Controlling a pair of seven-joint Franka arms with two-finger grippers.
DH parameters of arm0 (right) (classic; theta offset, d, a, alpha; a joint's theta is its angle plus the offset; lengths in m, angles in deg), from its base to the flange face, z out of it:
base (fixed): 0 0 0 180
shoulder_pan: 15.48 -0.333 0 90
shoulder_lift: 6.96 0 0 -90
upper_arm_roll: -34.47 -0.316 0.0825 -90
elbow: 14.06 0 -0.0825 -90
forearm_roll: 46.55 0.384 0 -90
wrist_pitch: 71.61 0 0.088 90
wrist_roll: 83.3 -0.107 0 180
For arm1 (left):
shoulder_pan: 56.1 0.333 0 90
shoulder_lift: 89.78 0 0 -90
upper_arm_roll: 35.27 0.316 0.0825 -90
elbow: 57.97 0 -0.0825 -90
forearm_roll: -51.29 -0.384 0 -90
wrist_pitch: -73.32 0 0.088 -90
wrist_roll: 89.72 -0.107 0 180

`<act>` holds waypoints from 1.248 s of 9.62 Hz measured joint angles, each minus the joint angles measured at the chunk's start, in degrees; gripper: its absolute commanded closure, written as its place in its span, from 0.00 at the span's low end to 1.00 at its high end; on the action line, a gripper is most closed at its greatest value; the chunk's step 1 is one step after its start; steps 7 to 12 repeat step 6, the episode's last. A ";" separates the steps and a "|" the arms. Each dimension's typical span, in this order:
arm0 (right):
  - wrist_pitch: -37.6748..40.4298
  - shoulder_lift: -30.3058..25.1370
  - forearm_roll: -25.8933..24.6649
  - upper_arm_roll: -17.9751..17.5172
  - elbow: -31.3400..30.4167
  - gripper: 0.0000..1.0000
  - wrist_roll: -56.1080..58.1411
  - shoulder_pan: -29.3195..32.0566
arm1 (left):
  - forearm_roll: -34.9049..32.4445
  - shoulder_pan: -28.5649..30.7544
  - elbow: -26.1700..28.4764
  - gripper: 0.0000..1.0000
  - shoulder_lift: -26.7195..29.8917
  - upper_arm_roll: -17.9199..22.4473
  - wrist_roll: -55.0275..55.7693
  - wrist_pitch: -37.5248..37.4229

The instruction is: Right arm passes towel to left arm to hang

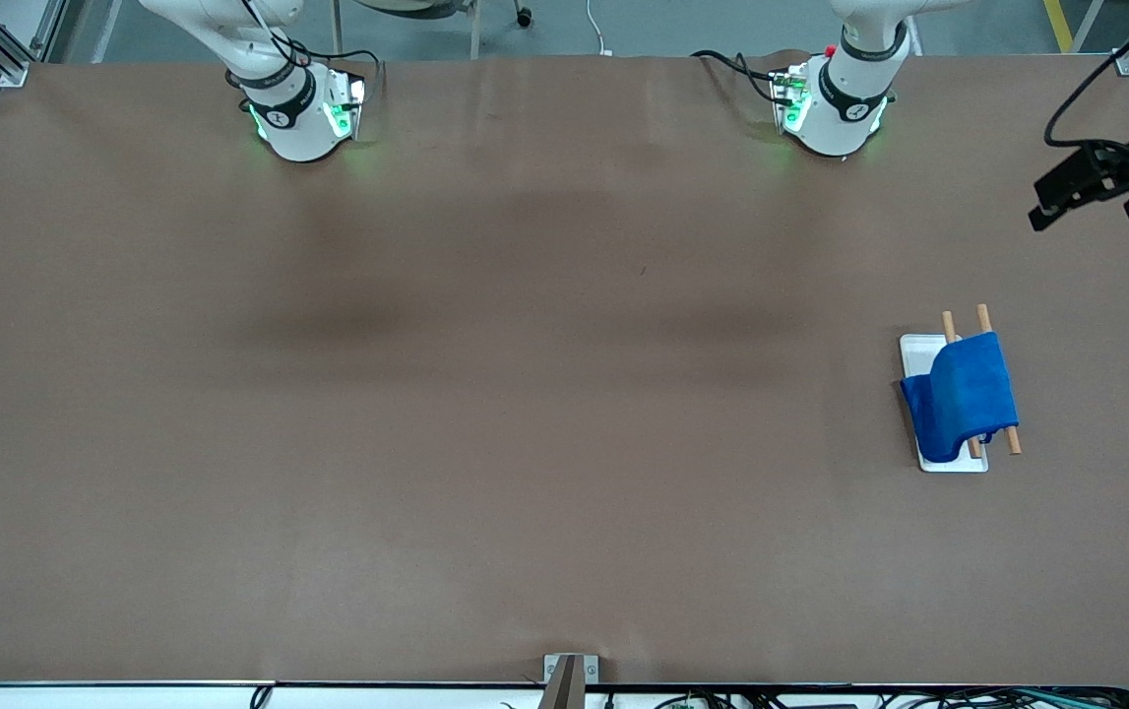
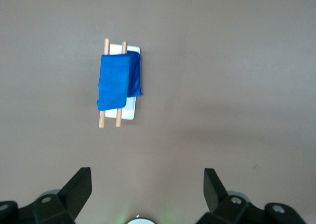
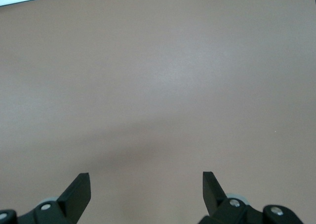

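Lying draped over the two wooden rails (image 1: 1013, 433) of a small rack (image 1: 953, 463) on a white base, toward the left arm's end of the table: the blue towel (image 1: 963, 394), folded across both rods with one side sagging onto the base. Looking finished, by judgement: hanging done, nothing left but perhaps parking the arms. Hovering high above the table, farther from the front camera than the rack: the left gripper (image 2: 147, 184), fingers spread wide and gripping nothing. Waiting over bare tabletop well apart from the rack: the right gripper (image 3: 146, 187), fingers likewise spread and carrying nothing. Stretching under it all: a brown matte table (image 1: 525, 443). Glowing green farthest from the rack: both arm bases (image 1: 303, 118), with grey floor showing past the table edge.
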 measured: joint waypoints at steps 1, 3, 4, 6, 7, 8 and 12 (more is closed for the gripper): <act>0.00 0.00 0.00 0.00 0.00 0.00 0.00 0.00 | 0.00 -1.36 2.18 0.00 1.30 1.21 -0.22 0.48; 0.00 0.00 0.00 0.00 0.00 0.00 0.00 0.00 | 0.02 -2.45 6.91 0.00 4.45 1.54 -0.39 3.24; 0.00 0.00 0.00 0.00 0.00 0.00 0.00 0.00 | 0.02 -2.73 8.22 0.00 5.50 1.54 -1.10 3.84; 0.00 0.00 0.00 0.00 0.00 0.00 0.00 0.00 | 0.02 -2.74 8.46 0.00 5.37 1.75 -3.38 4.35; 0.00 0.00 0.00 0.00 0.00 0.00 0.00 0.00 | 0.02 -2.74 8.46 0.00 5.37 1.75 -3.38 4.35; 0.00 0.00 0.00 0.00 0.00 0.00 0.00 0.00 | 0.02 -2.74 8.46 0.00 5.37 1.75 -3.38 4.35; 0.00 0.00 0.00 0.00 0.00 0.00 0.00 0.00 | 0.02 -2.74 8.46 0.00 5.37 1.75 -3.38 4.35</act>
